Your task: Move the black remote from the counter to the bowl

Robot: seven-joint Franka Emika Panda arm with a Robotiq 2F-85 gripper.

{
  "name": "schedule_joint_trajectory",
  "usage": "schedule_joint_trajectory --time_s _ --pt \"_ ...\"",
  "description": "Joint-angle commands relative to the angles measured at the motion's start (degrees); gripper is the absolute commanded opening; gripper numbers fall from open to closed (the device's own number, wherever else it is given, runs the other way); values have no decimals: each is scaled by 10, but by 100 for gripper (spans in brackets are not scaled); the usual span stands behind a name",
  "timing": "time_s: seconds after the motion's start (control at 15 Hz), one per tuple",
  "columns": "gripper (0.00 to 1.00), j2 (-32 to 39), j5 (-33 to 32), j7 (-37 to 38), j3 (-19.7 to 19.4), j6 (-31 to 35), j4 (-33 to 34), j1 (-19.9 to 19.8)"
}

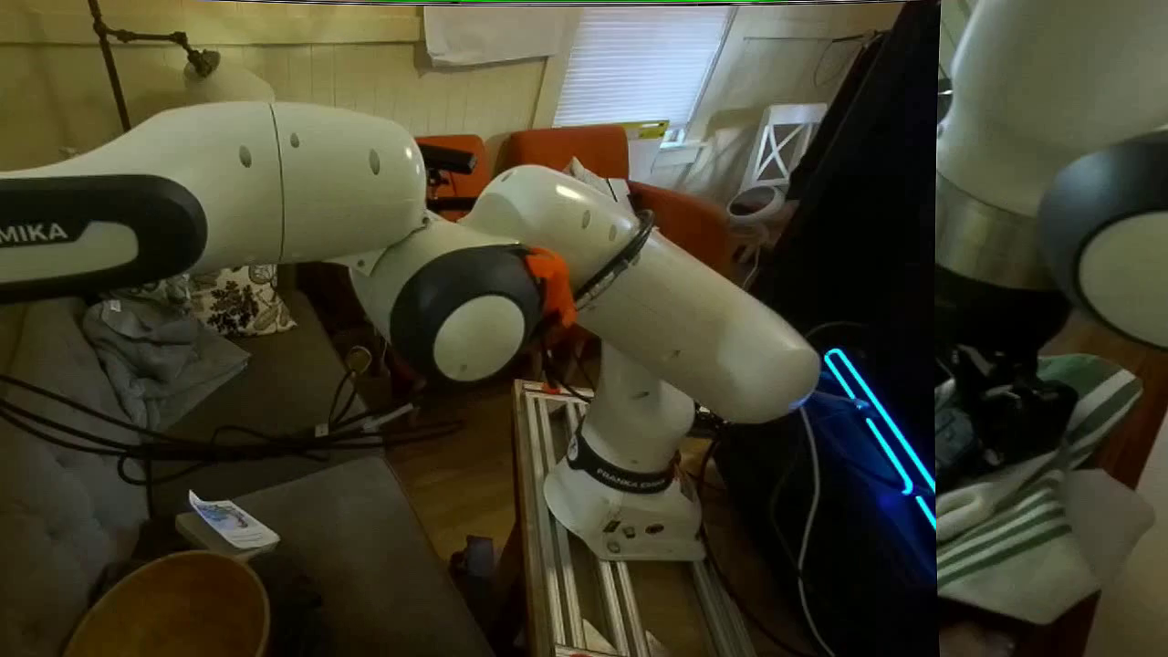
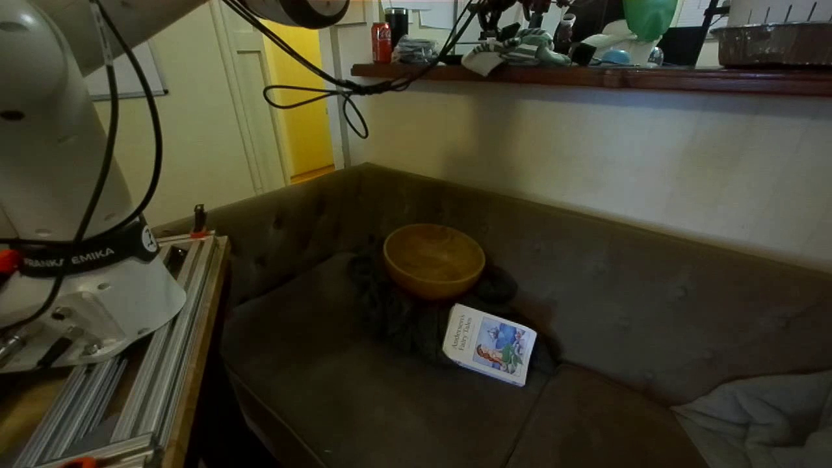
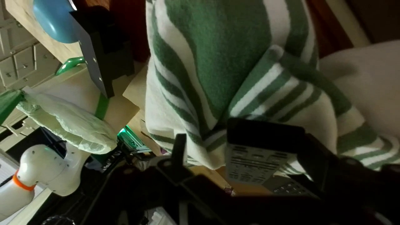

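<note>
My gripper (image 3: 244,142) is open over the counter (image 2: 650,77) in the wrist view. Between its fingers stands a black-ended thing with a grey marked face, seemingly the black remote (image 3: 264,134). A gap shows between it and the left finger. It lies close to the right finger; I cannot tell whether they touch. My gripper also shows above the counter in both exterior views (image 2: 512,21) (image 1: 1008,401), where the remote is too small to make out. The tan bowl (image 2: 434,260) sits on the sofa, low in the first exterior view and near the middle of the second.
A green-and-white striped cloth (image 3: 218,56) lies bunched beside the gripper. A second keypad item (image 3: 289,187) is near the right finger. A red can (image 2: 381,42) and a foil tray (image 2: 773,49) stand on the counter. A book (image 2: 491,344) lies by the bowl. Cables (image 2: 383,84) hang before the counter.
</note>
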Motion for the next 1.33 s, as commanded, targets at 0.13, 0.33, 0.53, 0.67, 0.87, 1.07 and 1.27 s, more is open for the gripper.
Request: schedule_joint_trajectory --time_s 0.13,0.33,0.53,0.67,0.87,1.07,1.27 --pt "44 8 23 -6 10 3 6 -8" --pt "27 7 32 -21 20 -7 4 -9" --pt "26 -12 34 -58 32 -19 6 -5" --pt "26 -41 22 -86 26 -16 -4 2" --pt "26 -75 13 -97 13 -26 -4 13" --pt "26 -114 -4 -74 -13 -82 -17 21" --pt "26 -138 3 -82 -17 -166 -23 19"
